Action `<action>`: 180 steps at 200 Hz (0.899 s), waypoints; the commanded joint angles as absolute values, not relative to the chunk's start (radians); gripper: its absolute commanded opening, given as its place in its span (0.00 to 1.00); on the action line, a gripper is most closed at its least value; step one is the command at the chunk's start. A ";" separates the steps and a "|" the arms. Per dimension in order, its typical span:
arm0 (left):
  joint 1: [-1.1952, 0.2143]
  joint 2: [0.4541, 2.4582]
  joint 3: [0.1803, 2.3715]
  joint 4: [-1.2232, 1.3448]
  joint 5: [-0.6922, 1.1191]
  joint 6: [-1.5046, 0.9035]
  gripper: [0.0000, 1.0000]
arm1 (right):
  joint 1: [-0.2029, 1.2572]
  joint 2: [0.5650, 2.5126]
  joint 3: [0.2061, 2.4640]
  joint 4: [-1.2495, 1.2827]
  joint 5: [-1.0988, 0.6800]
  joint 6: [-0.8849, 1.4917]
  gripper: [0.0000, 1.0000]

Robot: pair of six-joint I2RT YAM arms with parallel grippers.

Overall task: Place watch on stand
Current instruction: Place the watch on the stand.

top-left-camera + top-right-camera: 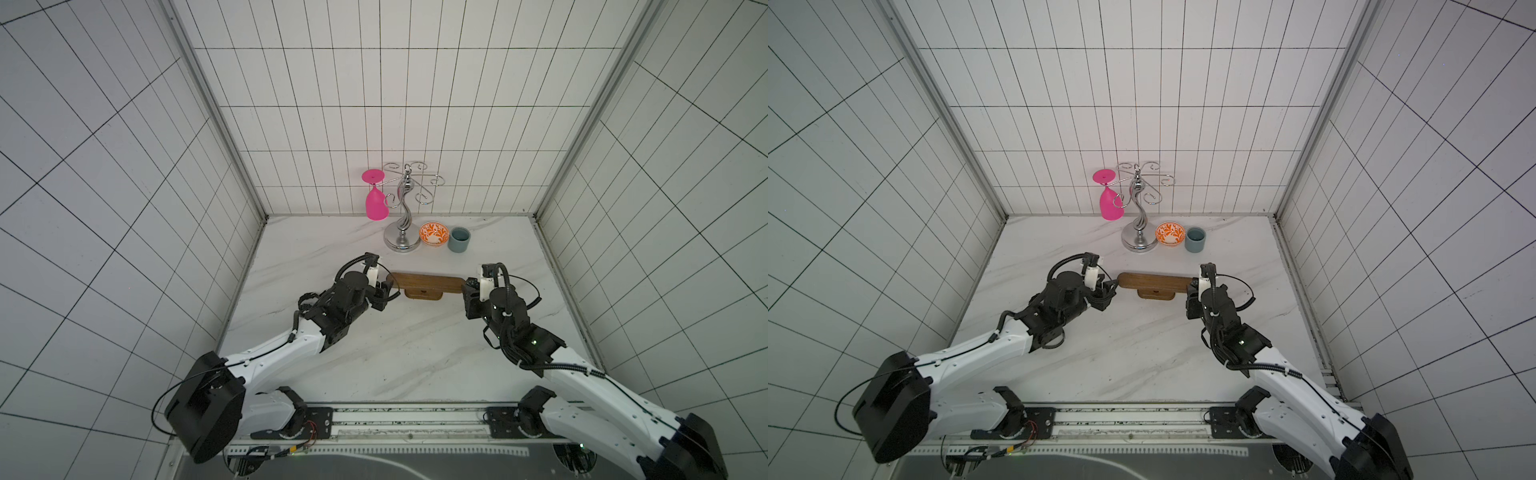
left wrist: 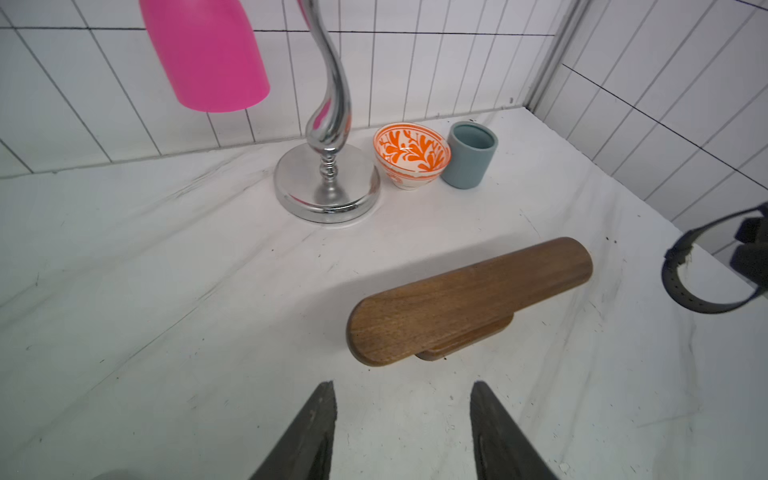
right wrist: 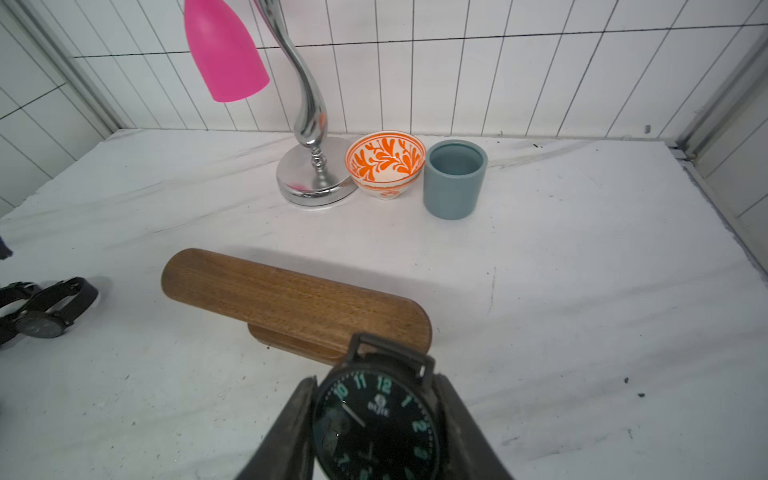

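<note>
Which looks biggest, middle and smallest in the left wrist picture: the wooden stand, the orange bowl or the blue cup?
1. wooden stand: biggest by far, though it also sits nearest the camera.
2. orange bowl and blue cup: too alike to rank. The bowl looks a little wider, and both look equally tall.

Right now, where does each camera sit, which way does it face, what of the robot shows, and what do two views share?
Top views: above the robot's base, looking down at the table; left arm and right arm show.
Left wrist: on the left arm, facing the stand; open left hand shows.
Right wrist: on the right arm, facing the stand; right hand gripping a watch.
Shared: both wrist views show stand, bowl, cup.
</note>
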State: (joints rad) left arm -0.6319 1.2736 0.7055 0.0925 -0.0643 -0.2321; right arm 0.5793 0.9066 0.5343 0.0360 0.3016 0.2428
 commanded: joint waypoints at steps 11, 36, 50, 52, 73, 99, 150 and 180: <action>-0.562 1.365 0.782 0.078 0.016 -0.336 0.52 | 0.496 0.966 0.646 0.081 0.257 0.261 0.25; -0.538 1.440 0.850 0.031 0.044 -0.349 0.57 | 0.432 1.005 0.631 0.114 0.239 0.256 0.25; -0.523 1.489 0.894 -0.001 0.074 -0.355 0.59 | 0.398 1.027 0.616 0.142 0.212 0.258 0.25; -0.521 1.497 0.900 -0.008 0.079 -0.356 0.59 | 0.394 1.031 0.614 0.147 0.208 0.258 0.25; -0.507 1.567 0.950 -0.029 0.133 -0.371 0.61 | 0.375 1.070 0.603 0.191 0.184 0.252 0.25; -0.503 1.628 0.982 -0.018 0.177 -0.385 0.62 | 0.362 1.132 0.609 0.227 0.165 0.244 0.25; -0.501 1.691 1.008 0.017 0.259 -0.400 0.64 | 0.356 1.211 0.609 0.280 0.128 0.239 0.25; -0.501 1.717 1.009 0.031 0.284 -0.412 0.63 | 0.356 1.231 0.611 0.292 0.098 0.236 0.25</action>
